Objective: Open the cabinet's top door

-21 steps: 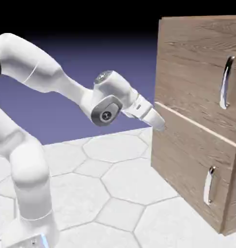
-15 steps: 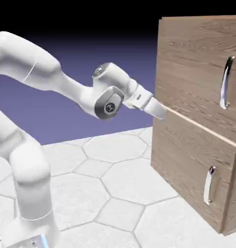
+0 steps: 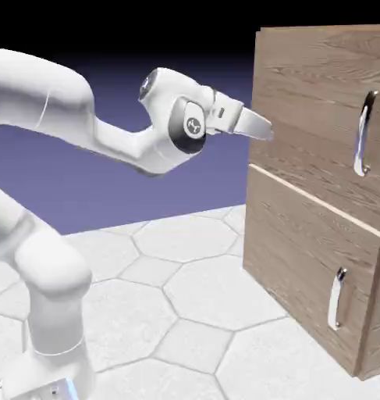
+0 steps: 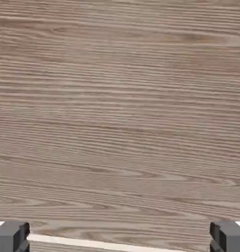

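Before the hand, the top door

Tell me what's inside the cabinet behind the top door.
Nothing of the inside shows: the top door is closed and covers it. Only its outer wood face and curved silver handle can be seen.

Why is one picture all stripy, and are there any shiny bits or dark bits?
Hand view: brown wood grain fills nearly everything, looking slightly soft, with a pale strip low down. Exterior view: bright glints on the top door's handle, the white arm softly shaded, black above the blue-violet backdrop.
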### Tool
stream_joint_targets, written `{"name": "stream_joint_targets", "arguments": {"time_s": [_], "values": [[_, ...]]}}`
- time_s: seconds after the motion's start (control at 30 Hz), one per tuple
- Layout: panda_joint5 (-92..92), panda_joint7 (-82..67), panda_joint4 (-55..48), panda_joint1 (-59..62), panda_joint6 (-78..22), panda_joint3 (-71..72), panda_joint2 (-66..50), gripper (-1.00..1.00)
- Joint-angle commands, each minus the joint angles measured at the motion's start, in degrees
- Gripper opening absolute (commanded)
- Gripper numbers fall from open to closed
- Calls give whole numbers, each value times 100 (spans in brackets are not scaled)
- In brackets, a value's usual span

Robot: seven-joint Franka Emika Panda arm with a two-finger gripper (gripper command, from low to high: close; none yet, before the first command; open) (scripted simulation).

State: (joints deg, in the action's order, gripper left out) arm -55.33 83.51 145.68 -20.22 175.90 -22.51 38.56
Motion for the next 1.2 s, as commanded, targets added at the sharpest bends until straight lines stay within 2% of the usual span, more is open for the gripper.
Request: {"name": "stream_joint_targets", "arguments": {"time_s": [0.0, 1.17], "values": [[-250, 185, -69, -88, 9, -101, 27, 0], [-8971, 6656, -2484, -3167, 307, -3649, 957, 0]]}}
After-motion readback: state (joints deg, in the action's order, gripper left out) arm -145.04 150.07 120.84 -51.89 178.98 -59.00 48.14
